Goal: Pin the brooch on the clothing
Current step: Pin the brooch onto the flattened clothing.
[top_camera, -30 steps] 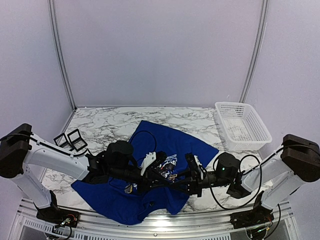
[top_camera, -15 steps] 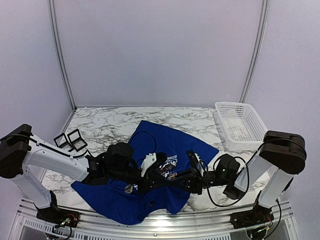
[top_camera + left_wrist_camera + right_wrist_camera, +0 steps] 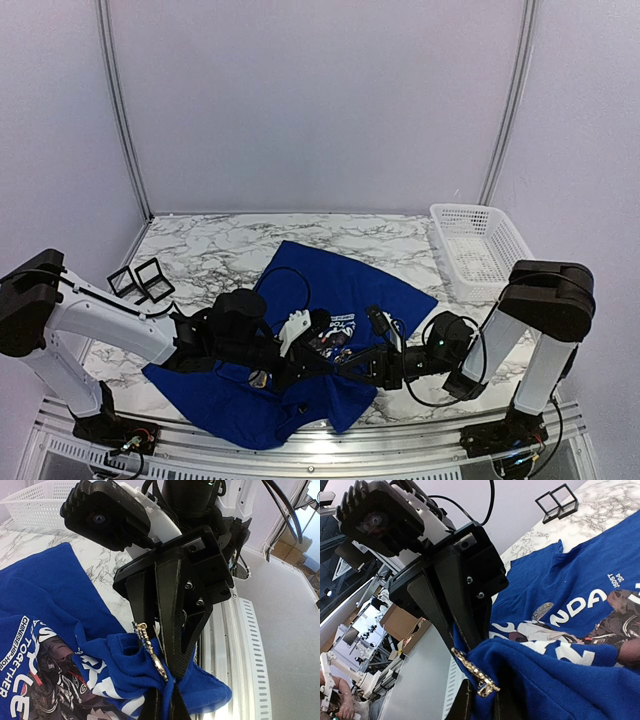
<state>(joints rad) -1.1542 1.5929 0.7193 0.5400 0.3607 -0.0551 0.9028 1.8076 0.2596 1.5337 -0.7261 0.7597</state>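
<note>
Blue shirt (image 3: 345, 285) lies rumpled on the table, with one fold beside its print lifted between the two arms. The right arm (image 3: 535, 300) has swung its upper link in from the far side and now stands closer over the table, and its wrist has sunk lower toward the fold. The left arm (image 3: 110, 315) has hardly shifted. The left gripper (image 3: 475, 640) is clenched on the raised fold of the shirt. The right gripper (image 3: 161, 652) has drawn its jaws together and looks clamped on the brooch (image 3: 475, 676), a small gold, chain-like piece standing along the fold's edge where both sets of fingertips meet. That closing suggests the fastening step is under way: one hand steadies the cloth while the other works the pin. Whether the pin has gone through the cloth is hidden.

Pale lilac walls (image 3: 320, 100) close in the room on three sides. The table (image 3: 210, 250) is white marble with grey veins. A white basket (image 3: 485, 250) sits at its right rear corner, and two black wire cubes (image 3: 142, 280) stand near the left edge, both well apart from the shirt.
</note>
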